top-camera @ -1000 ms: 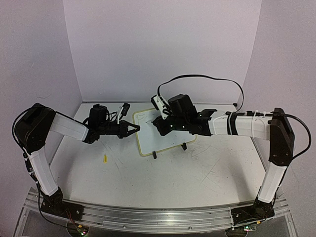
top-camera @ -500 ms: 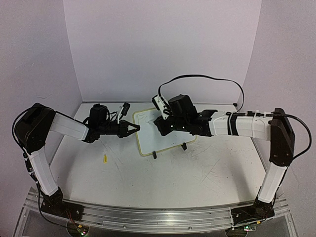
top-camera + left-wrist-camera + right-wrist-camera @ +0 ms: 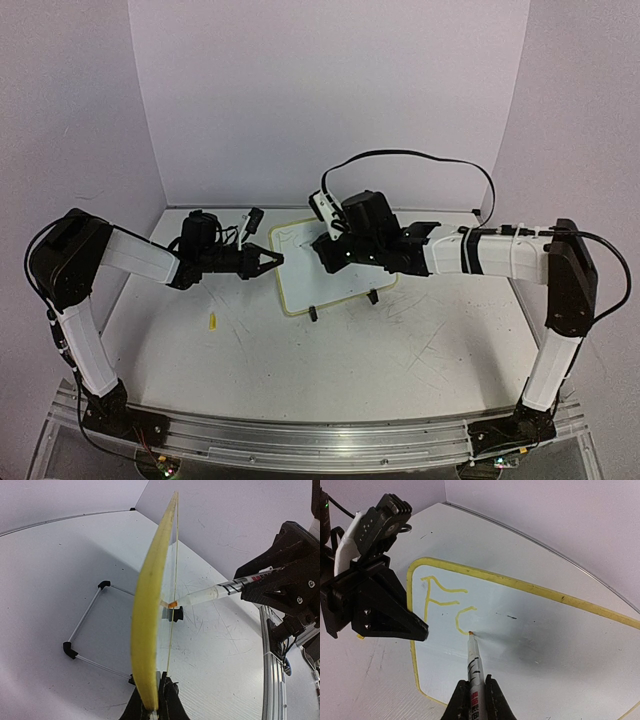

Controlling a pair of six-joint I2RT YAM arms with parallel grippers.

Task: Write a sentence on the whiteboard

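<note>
Writing is under way. The right gripper is pinching a marker. The marker's orange tip touches the whiteboard at the bottom end of a round letter, right next to a yellow "F". The whiteboard leans up on its wire stand on the table, with the left gripper at its left edge and the right gripper in front of it. The left gripper is squeezed tight on the whiteboard's yellow left edge to steady it.

What could go wrong? If the marker pushes too hard, the whiteboard could tip back or slide, because only one edge is held. If the left gripper slips off that thin edge, the line would wobble. If the tip lifts off the whiteboard, no ink goes down. The ink is pale yellow on white, so the letters may be hard to read.
</note>
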